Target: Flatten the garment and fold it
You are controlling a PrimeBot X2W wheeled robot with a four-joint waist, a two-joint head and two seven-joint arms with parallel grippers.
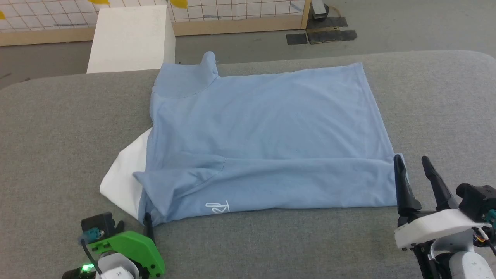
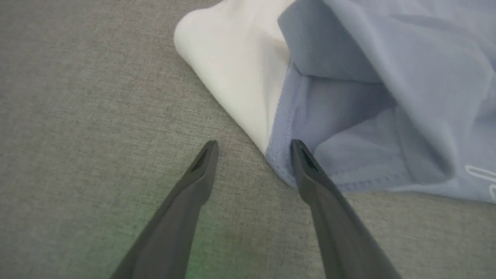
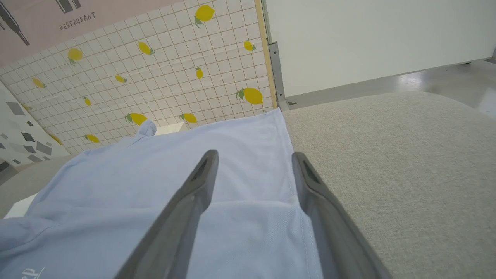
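The grey cloth-covered table [image 1: 58, 135] fills most of the scene, and the garment [image 1: 263, 116] lies across its middle. It is light blue and spread mostly flat, with its near edge folded back over itself in a long band. Beyond the table's far edge stands a white box [image 1: 131, 38]. At the garment's left end a white panel [image 1: 124, 174] pokes out from under the blue, flat on the table.

Over to the right gripper [image 1: 411, 158] — it sits at the garment's near right corner, fingers pointing away from the robot and jaws spread wide. In its wrist view the end of the folded band lies below and between them.

The left gripper [image 2: 254, 144] is at the near left corner, low over the table, jaws also wide apart — one finger [image 2: 310, 170] overlaps the stitched hem, the other is over bare table. Just to its right, on the folded band, sits the small white logo [image 1: 217, 206].
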